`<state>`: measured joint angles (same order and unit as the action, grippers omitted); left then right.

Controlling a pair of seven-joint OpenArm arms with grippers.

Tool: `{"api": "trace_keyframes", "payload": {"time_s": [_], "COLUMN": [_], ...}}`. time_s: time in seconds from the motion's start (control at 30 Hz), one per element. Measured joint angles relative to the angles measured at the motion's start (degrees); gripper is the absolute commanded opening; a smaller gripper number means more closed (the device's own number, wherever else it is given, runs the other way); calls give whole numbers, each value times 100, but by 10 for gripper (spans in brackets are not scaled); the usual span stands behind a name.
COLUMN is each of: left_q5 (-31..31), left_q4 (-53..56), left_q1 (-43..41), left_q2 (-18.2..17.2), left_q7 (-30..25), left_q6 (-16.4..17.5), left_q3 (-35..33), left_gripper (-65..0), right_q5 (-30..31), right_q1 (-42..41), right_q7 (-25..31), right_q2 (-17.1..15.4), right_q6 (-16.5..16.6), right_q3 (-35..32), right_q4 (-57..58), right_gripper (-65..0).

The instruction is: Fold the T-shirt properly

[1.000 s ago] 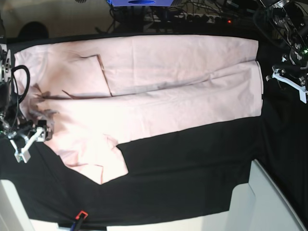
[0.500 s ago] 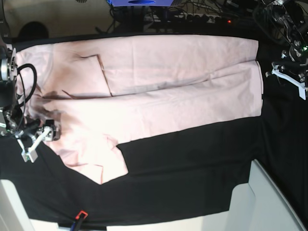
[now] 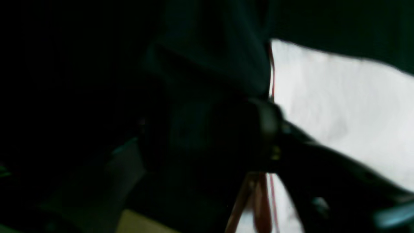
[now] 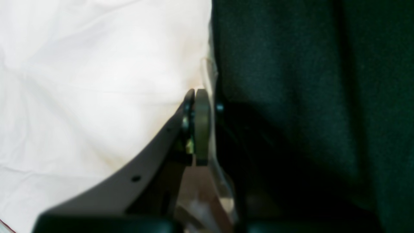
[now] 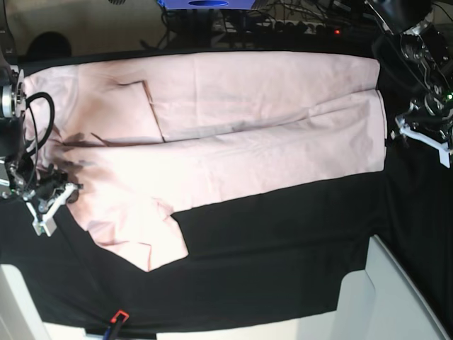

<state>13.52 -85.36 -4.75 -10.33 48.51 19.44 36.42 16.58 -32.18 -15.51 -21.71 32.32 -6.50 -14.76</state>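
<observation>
The pale pink T-shirt point(image 5: 248, 142) lies spread on the black cloth, plain side up, with one long fold across its middle and a sleeve at the lower left. My right gripper point(image 5: 53, 205) sits at the shirt's left edge. In the right wrist view its fingers point(image 4: 202, 123) are pressed together on that edge point(image 4: 97, 81), and creases run toward the tips. My left gripper point(image 5: 414, 129) hovers just off the shirt's right edge. The left wrist view is dark and blurred: both fingers show, the right one beside pale shirt cloth point(image 3: 339, 106), with an open gap between them.
The black cloth point(image 5: 283, 255) covers the table. White blocks stand at the front right point(image 5: 382, 290) and front left point(image 5: 18, 304). A small orange and blue tool point(image 5: 117, 320) lies at the front edge. Cables point(image 5: 283, 21) crowd the back.
My right gripper's open fingers have closed at the shirt's left edge. My left gripper has dropped slightly and moved closer to the shirt's right edge.
</observation>
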Motion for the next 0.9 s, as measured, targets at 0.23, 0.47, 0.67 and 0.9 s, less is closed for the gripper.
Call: {"api": "trace_keyframes", "payload": {"time_s": [0.23,0.47,0.67,0.9], "left_q5": [-31,50,-90,-1399], "left_q4": [1189,2039,3335,4140], "left_q1": [1025,1766,2422,2590], "left_q2": [-304,-321,-496,-549], "left_q7": [-4,-31,-79,-774], "left_q6": [-61,7,-68,-57], "left_q3": [-339,-933,-901,-841], "left_gripper": [-205,-207,-207,-208], "right_q5": [2,0,2,83], "right_q1": [0,0,0,92], "right_q7": [0,-2,-17,87], "right_q2": [-11,-4,-4,-33], "right_q6": [0,2,2,4], "right_q3": [0,0,-2,-2], "right_q4": [-2,-2,-7,-35], "right_gripper": [-650,-650,-650,-650]}}
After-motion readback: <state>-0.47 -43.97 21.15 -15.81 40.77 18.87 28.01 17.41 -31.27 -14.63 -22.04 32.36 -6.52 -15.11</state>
